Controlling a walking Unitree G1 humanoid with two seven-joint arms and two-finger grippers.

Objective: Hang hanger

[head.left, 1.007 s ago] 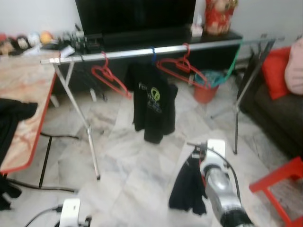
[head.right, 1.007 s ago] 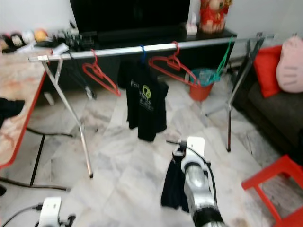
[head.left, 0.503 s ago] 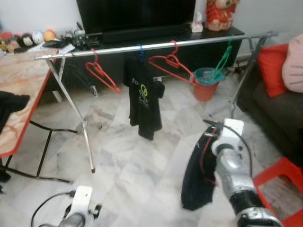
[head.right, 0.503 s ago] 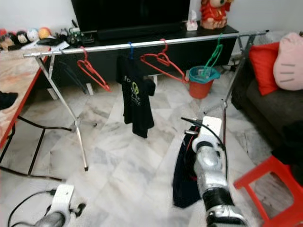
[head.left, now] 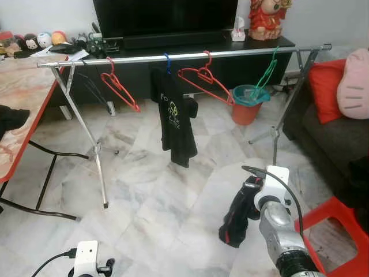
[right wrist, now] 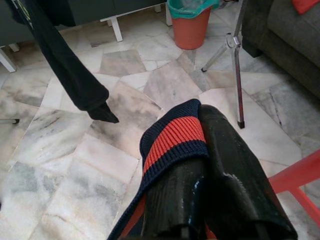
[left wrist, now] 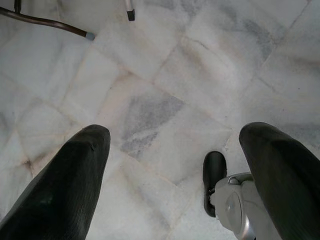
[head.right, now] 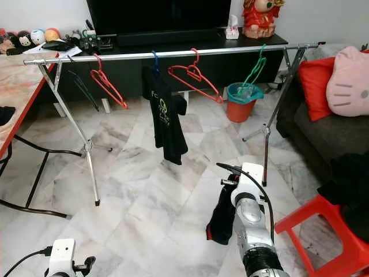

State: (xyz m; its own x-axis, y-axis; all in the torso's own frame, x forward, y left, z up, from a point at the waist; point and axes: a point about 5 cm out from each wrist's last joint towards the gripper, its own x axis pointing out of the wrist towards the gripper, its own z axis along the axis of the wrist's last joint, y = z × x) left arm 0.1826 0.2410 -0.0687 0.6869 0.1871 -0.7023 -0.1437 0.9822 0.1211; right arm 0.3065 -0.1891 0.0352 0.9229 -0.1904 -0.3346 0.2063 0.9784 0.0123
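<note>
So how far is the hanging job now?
Done: one black T-shirt already hangs on the rail. In hand: the right claw is shut on a dark garment with red stripe, low above the floor. Left: raise it and hang it on the rail.

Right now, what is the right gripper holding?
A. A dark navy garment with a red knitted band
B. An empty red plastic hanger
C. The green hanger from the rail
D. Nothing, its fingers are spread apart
A: the right wrist view shows the right gripper closed on the dark navy garment with a red knitted band, which hangs below it over the marble floor in the eye views.
</note>
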